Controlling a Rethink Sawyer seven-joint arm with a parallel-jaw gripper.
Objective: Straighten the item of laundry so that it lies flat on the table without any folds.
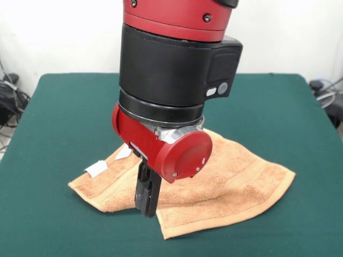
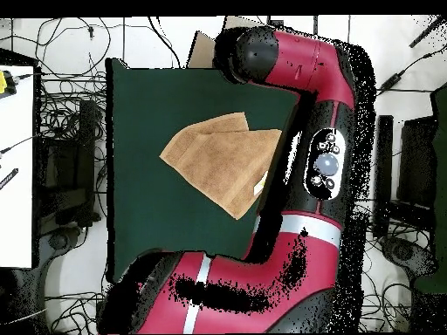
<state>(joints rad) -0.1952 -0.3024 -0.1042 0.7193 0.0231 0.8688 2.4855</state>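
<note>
The black fingers (image 1: pixel 148 195) of the gripper (image 1: pixel 147 206) hang close together with almost no gap between them, and their tips hang well above the table, only appearing in front of the near edge of the small orange-tan terry-cloth towel (image 1: pixel 236 179). They do not pinch the cloth, since the tips are in the air well above it. Above the fingers sits a rounded red wrist housing (image 1: pixel 179 155), then a thick black cylindrical link (image 1: pixel 166 69) and a red link at the top.

The towel lies on the large table covered in dark green cloth (image 1: pixel 64 118), roughly at its middle in the front view. It is not flat: one layer is folded over another, so two edges show along the near side, with the woven border band running along the lower one. A small white label tag (image 1: pixel 96 169) sticks out at the towel's left edge in the front view.

In the overhead view the towel (image 2: pixel 218 157) shows as a folded, diamond-like shape on the green table (image 2: pixel 140 201), with the red arm (image 2: pixel 323 157) curving round beside it and covering one corner.
</note>
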